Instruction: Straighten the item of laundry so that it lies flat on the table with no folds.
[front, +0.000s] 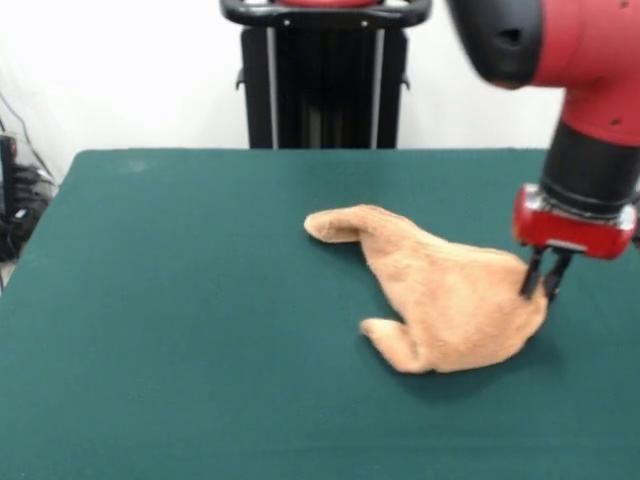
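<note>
Here the towel (440, 300) lies on the green table (180, 300), a bit right of the middle in the front view. It is not flat. It is bunched up into a lumpy shape with soft folds. One long, thin end pokes out toward the upper left. A small rolled corner sticks out at the lower left. The fat part of the heap sits at the right.

The gripper (541, 283) comes down from the red and black arm (590, 120) at the right side of the picture. Its two dark fingers (531, 275) point straight down. They are close together, with only a thin gap between them. Their tips sit right at the towel's right edge. They look like they are pinching a bit of the cloth there, but the tips are partly hidden by the fuzzy cloth, so I cannot tell for sure if they hold it.

The big thing to know is which way the towel lies from the fingers. Almost all of the towel lies to the left of the fingers and a little toward the back of the table. Its long way runs from the fingers up to the thin end at the upper left.

So I think a pull should go away from that heap, toward the right edge of the table. That could drag the folds open. The job looks only just begun, since the towel is all crumpled.
</note>
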